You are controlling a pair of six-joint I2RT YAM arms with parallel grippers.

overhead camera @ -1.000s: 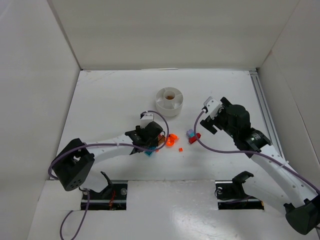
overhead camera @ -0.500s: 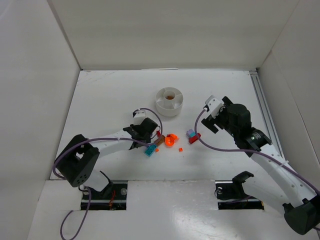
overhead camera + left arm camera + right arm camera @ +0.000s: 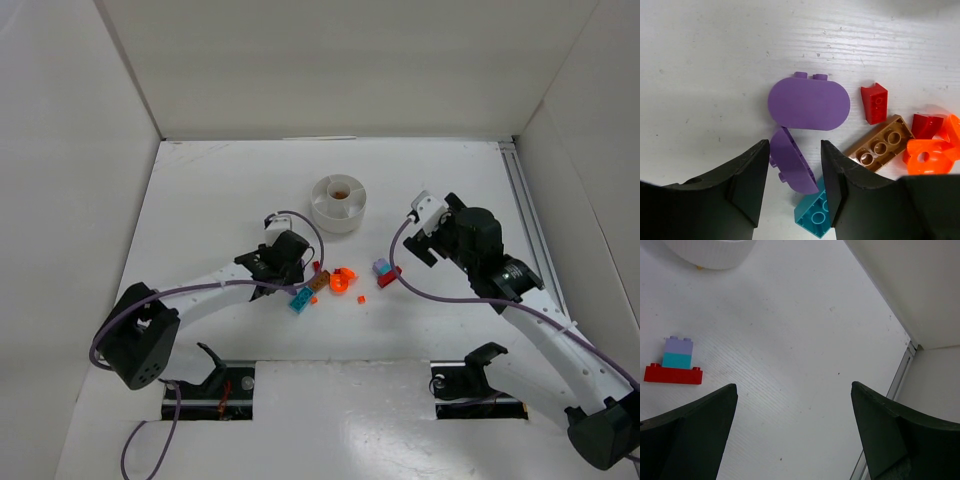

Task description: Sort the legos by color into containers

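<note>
purple plastic sits between the jaws of the left pincer (image 3: 794, 146): the tipped purple plate (image 3: 792, 167), a small oval piece standing on its long edge and lying crosswise in a narrow gap. a gap shows between it and the right black finger, so i judge it not yet pinched. just beyond the fingertips the flat purple plate (image 3: 808, 102), a second oval, lies on the white table (image 3: 220, 190). a teal brick (image 3: 815, 217) is at the tipped piece's lower end, touching or just beside it. to the right lie a brown brick (image 3: 880, 147), a red wedge (image 3: 874, 102) and an orange piece (image 3: 927, 157), close together.

handling: the piece between the fingers looks light, rigid and smooth, thin across its face. a hold on the slant invites it to twist or flick out; the two flat faces look the better purchase.

the left arm (image 3: 215, 290) reaches low across the table from its base, wrist turned down over the pile. the white dish (image 3: 339, 222) stands further back, apart from the pile. the right arm (image 3: 545, 325) is raised at the elbow, the right pincer (image 3: 792, 387) spread wide and holding nothing. a small stack (image 3: 675, 365) of red, teal and lilac bricks lies near it, untouched.
</note>
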